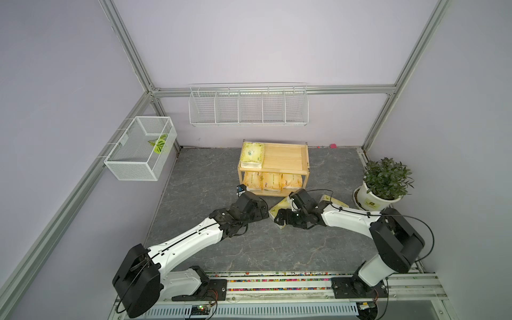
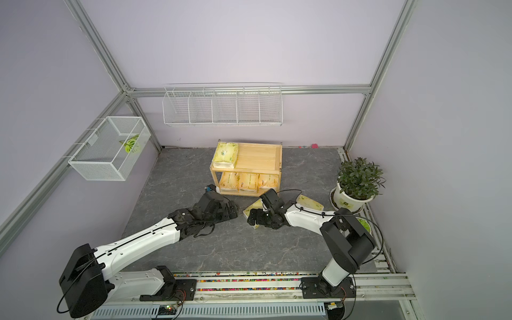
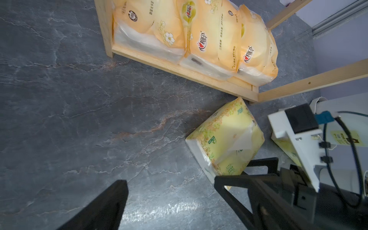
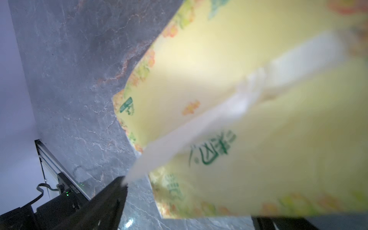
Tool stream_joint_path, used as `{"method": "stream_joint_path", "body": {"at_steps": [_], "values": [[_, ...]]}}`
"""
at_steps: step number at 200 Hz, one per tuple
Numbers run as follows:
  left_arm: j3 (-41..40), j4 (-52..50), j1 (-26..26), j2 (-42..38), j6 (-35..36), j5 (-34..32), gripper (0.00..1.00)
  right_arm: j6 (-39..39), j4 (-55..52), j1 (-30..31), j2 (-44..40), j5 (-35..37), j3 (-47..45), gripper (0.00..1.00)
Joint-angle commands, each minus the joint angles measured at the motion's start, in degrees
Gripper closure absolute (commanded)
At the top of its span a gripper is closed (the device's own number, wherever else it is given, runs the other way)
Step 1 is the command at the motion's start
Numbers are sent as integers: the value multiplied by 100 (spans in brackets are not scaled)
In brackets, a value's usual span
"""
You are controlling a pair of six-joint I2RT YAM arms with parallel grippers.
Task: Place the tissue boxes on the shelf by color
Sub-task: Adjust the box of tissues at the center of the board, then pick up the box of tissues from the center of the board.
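At the left gripper [image 3: 179, 195]: spread wide, gripping nothing, poised low over bare table [image 1: 207, 249] just short of the shelf [image 1: 285, 158], probably to keep clear of the neighbouring arm. Straight ahead of it, on the lower tier: three orange tissue packs [image 1: 270, 181] upright side by side, one colour per level. Above those, at one end of the tray top: stored yellow-green pack [image 1: 251, 155], leaving room for two more. At the right gripper [image 1: 285, 217]: spread wide astride the nearest yellow-green pack [image 3: 225, 137] on the table, apparently not yet squeezing, likely lined up for a lift to the tray. Behind that gripper, beside its forearm: last yellow-green pack [image 1: 333, 201], on the table.
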Motion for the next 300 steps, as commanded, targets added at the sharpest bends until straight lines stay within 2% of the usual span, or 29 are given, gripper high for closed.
{"method": "stream_joint_path", "body": {"at_steps": [1,59,85,119,165,208,246,300], "values": [[25,446,196,313,577,499,0,374,222,-211,-626,78,-466,3],[487,1231,234,1517,1669,1913,0,1117,1075,-972,-1630,-684,-1784,3],[691,1474,267,2062,1957,2072,0,1481,1582,-1011,-1711,-865,-2158,3],[1060,1586,366,2648,2129,2339,0,1949,2178,-1013,-1970,-821,-2672,3],[1214,1816,366,2994,2100,2886,0,2109,2049,-1015,-2416,-508,-2970,3],[931,2107,155,2973,1876,3171,0,2104,2692,-1046,-1749,-806,-2971,3],[402,2568,-126,2658,1378,3144,0,2299,3637,-1050,-1028,-989,-3128,3],[-129,3138,-310,2467,800,2957,0,2449,4738,-1037,-543,-1177,-3394,3]]}}
